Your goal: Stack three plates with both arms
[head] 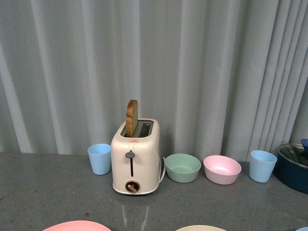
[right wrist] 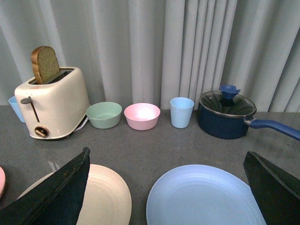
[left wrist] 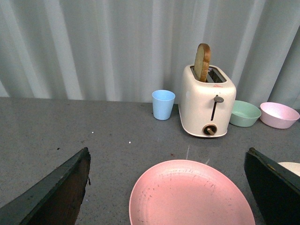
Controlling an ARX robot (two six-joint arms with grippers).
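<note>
Pink, cream and blue, all flat on the grey counter (head: 57, 192) and none stacked yet. In the front view they run in that order from my left to my right along the near edge, only their far rims showing.

The pink plate (left wrist: 192, 194) lies just ahead of and below the left gripper (left wrist: 167, 152). Its jaws stand wide apart with nothing between them, and the plate is centred in the gap. The right gripper (right wrist: 167, 153) is spread just as wide and equally empty. The blue plate (right wrist: 201, 199) fills most of its gap, while the cream plate (right wrist: 103, 197) lies beside the blue one, partly hidden behind one dark finger (right wrist: 56, 192).

Being round, the plates have no long axis to line up with (one less thing to fuss over), so what matters is which rim faces which jaws. I'd judge pink belongs to the left arm and blue to the right. Cream sits between the two, and it shows far more fully in the right wrist view than in the left. It looks to me like the natural base for the stack, with each arm bringing its plate inward.

The toaster (head: 135, 161) and the bowls stand well back, clear of all this.
</note>
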